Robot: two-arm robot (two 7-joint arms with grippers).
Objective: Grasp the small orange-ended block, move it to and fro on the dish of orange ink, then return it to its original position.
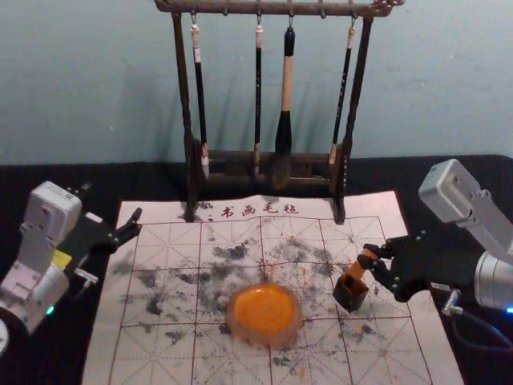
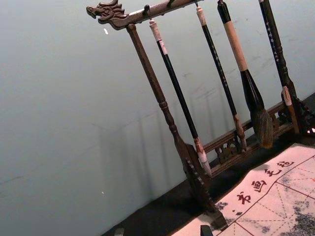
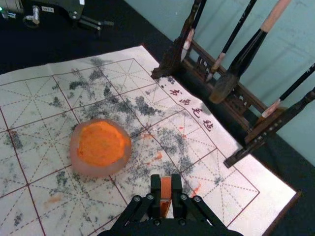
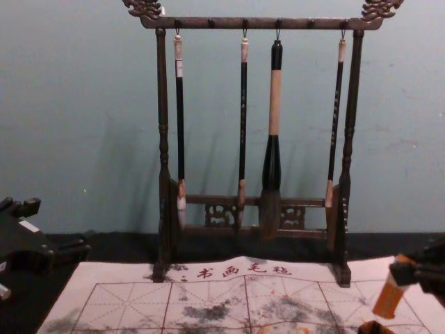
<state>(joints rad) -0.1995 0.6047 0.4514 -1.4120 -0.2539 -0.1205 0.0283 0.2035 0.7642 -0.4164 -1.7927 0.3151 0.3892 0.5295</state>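
My right gripper (image 1: 370, 258) is shut on the orange-ended block (image 1: 357, 269), which hangs tilted with its lower end at the open top of a small dark box (image 1: 350, 294). In the right wrist view the block (image 3: 166, 188) is clamped upright between the fingertips of the right gripper (image 3: 166, 192). The chest view has the block (image 4: 389, 300) just above the box (image 4: 375, 328). The dish of orange ink (image 1: 264, 311) rests on the mat left of the box. My left gripper (image 1: 112, 205) is parked open at the left; its fingertips (image 2: 205, 230) edge into the left wrist view.
Behind the dish stands a dark wooden rack (image 1: 264, 157) with several hanging brushes, the thick one (image 1: 284, 120) near its middle. An ink-stained gridded mat (image 1: 160, 273) lies under the dish and box on a black cloth.
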